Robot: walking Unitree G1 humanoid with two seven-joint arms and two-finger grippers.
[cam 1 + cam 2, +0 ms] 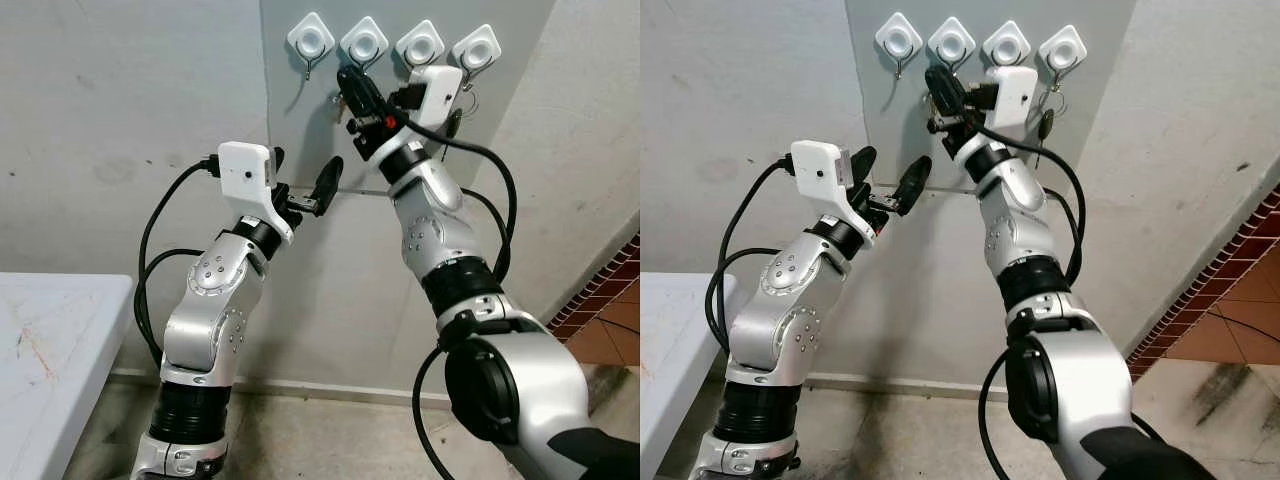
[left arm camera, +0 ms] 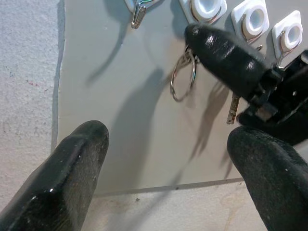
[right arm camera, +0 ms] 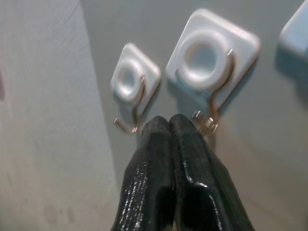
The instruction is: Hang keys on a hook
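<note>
Four white hooks sit in a row on a grey wall panel (image 1: 300,130). My right gripper (image 1: 347,75) is raised to the second hook from the left (image 1: 364,42), its tip just below the hook's wire (image 3: 216,103). It is shut on the keys: the metal key ring (image 2: 183,77) hangs from its fingertips (image 2: 211,48), with a key (image 2: 233,108) dangling lower. My left gripper (image 1: 887,172) is open and empty, held lower on the panel and pointing at the hooks.
The leftmost hook (image 1: 311,40) is bare, and a key hangs from the third hook (image 1: 420,45). Another dark key (image 1: 1045,120) hangs from the rightmost hook (image 1: 476,48). A white table (image 1: 50,350) stands at lower left. Red tiled floor (image 1: 610,310) shows at right.
</note>
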